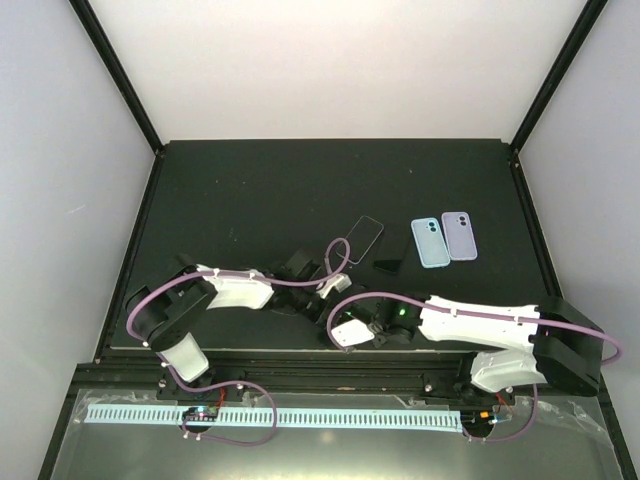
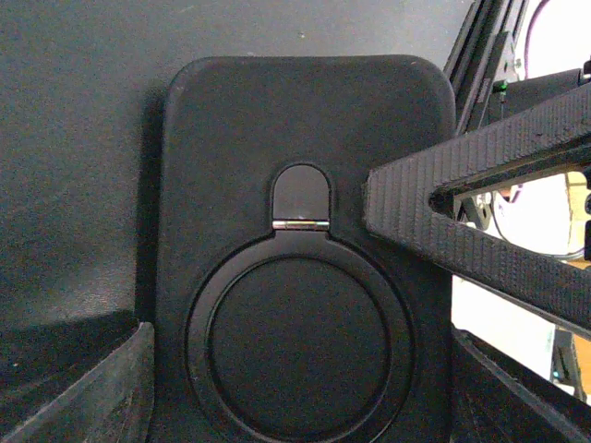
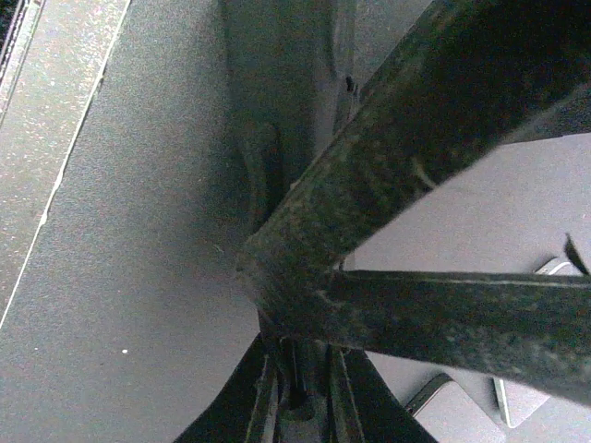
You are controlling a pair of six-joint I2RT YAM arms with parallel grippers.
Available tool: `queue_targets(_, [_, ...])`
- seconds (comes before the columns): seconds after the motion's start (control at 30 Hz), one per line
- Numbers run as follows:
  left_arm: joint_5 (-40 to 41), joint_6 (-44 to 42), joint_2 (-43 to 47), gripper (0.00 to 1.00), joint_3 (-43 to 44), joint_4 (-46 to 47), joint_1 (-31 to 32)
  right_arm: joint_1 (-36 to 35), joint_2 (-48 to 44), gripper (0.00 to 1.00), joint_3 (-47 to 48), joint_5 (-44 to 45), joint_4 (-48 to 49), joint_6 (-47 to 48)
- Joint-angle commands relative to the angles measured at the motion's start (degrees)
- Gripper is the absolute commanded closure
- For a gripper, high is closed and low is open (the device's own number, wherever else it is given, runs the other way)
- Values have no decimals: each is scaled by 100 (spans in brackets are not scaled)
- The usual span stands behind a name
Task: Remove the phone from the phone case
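A black phone case [image 2: 305, 166] with a round ring stand on its back fills the left wrist view. My left gripper [image 2: 300, 411] is open around it, one finger at each long side. My right gripper [image 3: 297, 392] is shut on the case's right edge, and its fingertips [image 2: 392, 198] lie over the back next to the ring hinge. In the top view both grippers, left [image 1: 318, 285] and right [image 1: 352, 312], meet at the table's front middle, where the case is mostly hidden. I cannot tell whether a phone is inside it.
A dark phone [image 1: 364, 238] lies flat just behind the grippers. A teal case [image 1: 430, 243] and a lavender one [image 1: 459, 236] lie side by side to the right. A small black object [image 1: 395, 258] lies between them and the phone.
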State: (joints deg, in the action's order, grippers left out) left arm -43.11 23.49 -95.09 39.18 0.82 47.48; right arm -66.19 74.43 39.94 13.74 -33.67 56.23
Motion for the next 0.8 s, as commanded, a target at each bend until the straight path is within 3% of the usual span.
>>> queue_targets(0.0, [188,-44,86,22,88,59,-94,2,123,93,-101,28,114,-329])
queue_targets(0.07, [188,36,375,4,-7,158,-179,2,52,96,-97,31,42,-413])
queue_targets(0.1, [218,53,528,1,-49,192,-223,7,12,96,-72,26,-12,-502])
queue_targets(0.27, [693,232,1304,1,-146,9,-441,10,-465,99,11,-205,-289,-986])
queue_targets(0.47, [863,866,2565,1,-769,477,-959,176,-1167,99,144,-540,-694,-1488])
queue_targets(0.77, [1159,1273,4630,1,-889,740,-1179,1970,-2245,99,1047,-2644,-1347,-2052])
